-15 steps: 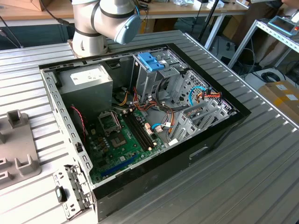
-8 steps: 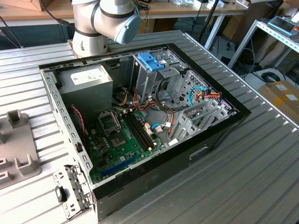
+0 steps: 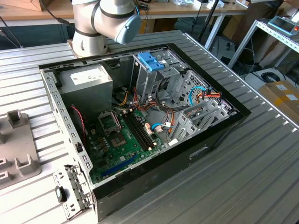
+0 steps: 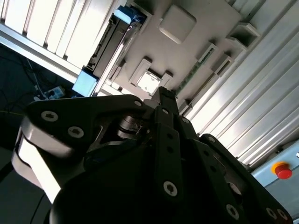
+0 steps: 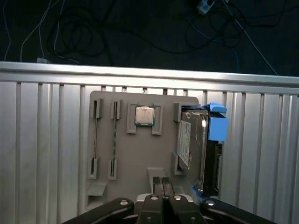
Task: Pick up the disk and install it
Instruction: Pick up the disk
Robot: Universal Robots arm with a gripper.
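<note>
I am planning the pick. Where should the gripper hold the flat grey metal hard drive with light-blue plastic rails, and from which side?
Probably from above, closing on the two broad faces of the grey metal hard drive near mid-length. It stands on a long edge on the grey fixture plate, so both faces seem exposed and its top edge free.

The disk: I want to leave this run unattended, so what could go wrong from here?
1. The end effector, jaws together, hangs beside the disk, over the grey tray; a descent from here could strike the tray.
2. The disk stands on edge in its slot, so an off-centre grip might tip it.
3. Loose cables crowd the drive cage and could snag during insertion.
</note>
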